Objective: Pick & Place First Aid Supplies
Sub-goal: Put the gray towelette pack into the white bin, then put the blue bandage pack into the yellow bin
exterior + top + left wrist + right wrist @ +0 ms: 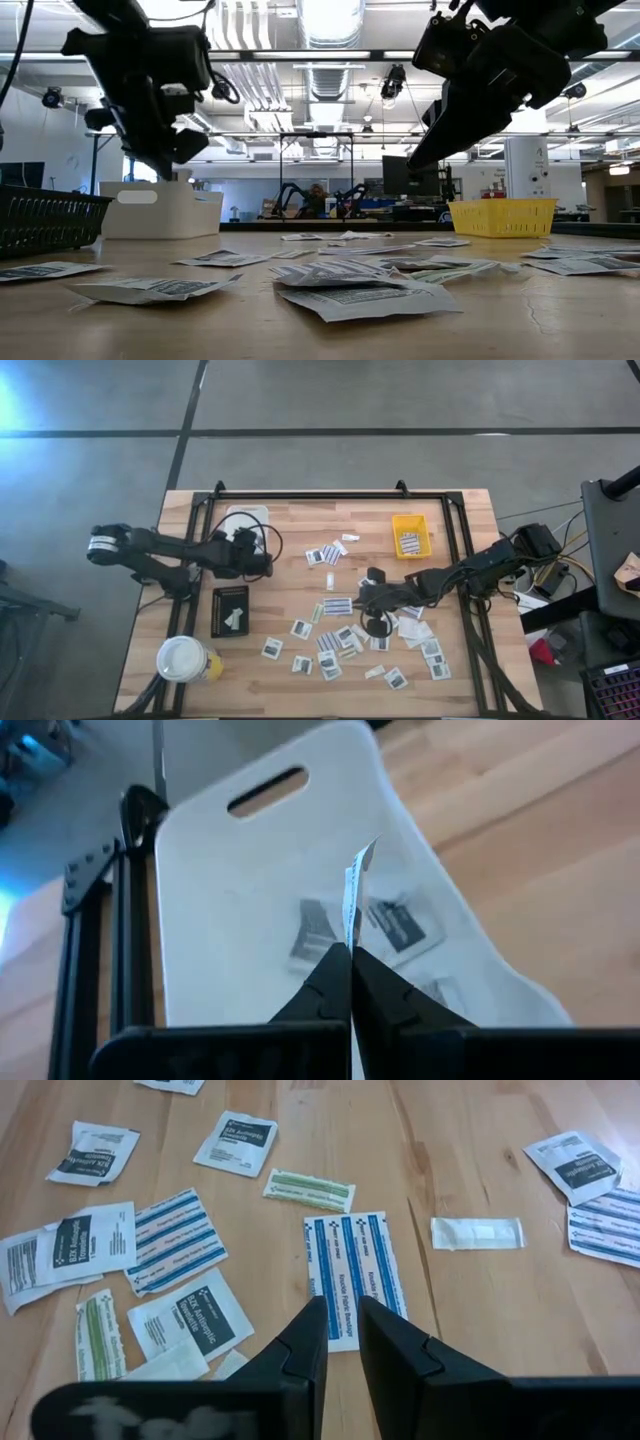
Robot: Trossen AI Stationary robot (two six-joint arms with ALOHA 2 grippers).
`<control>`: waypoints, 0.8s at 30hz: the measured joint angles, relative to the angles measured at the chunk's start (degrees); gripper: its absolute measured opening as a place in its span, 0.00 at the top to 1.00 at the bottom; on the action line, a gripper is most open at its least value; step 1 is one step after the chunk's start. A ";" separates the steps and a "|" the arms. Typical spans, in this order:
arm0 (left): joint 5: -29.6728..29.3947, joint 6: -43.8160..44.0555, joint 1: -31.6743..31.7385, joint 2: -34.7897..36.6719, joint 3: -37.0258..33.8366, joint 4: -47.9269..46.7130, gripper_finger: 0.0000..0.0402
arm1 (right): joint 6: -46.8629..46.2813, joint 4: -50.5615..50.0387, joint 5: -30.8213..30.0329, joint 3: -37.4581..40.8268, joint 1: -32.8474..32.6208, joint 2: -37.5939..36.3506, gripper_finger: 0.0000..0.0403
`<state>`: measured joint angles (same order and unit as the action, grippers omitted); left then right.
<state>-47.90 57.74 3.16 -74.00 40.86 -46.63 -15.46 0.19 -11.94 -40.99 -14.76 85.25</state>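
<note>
First aid supplies (pixel 340 640) lie scattered over the right half of the wooden table (pixel 300 530), dozens of small flat packets, with a few already dropped into the white tray (pixel 250 890), the yellow tray (pixel 410 535) and the black tray (pixel 230 610).

The right gripper (pixel 343 1325) hangs low over a blue-striped strip (pixel 355 1275). In the right wrist view the strip lies straight ahead of the fingertips, its near end just beyond them, and its long axis runs away from the gripper, roughly in line with the gap between the fingers (pixel 305 1340). Those fingers stand slightly apart, with a narrow slot between them and nothing in it (whether they touch the strip yet cannot be told). The right arm is plainly the nearer one to this strip; a greenish strip (pixel 309 1190) and a small pale strip (pixel 478 1232) lie just beyond it, and white packets with dark patches sit close on the other side, so a clean pinch on the strip's end looks like the thing to get right.

The left gripper (pixel 350 965) is over the white tray at the table's far left, its fingers pressed together on a thin white packet (pixel 355 890) that stands up edge-on between them, above packets already lying in the tray.

The tabletop is pale wood planking inside a black frame. Beyond it the low view shows a bright workshop with ceiling lights and benches.
</note>
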 joint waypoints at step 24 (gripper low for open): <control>-0.02 1.87 0.65 0.00 -1.70 0.19 0.81 | -1.67 0.02 0.48 0.04 -0.05 0.02 0.82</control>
<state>-47.92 59.61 3.81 -74.00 39.16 -46.44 -17.13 0.21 -11.46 -40.96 -14.81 85.27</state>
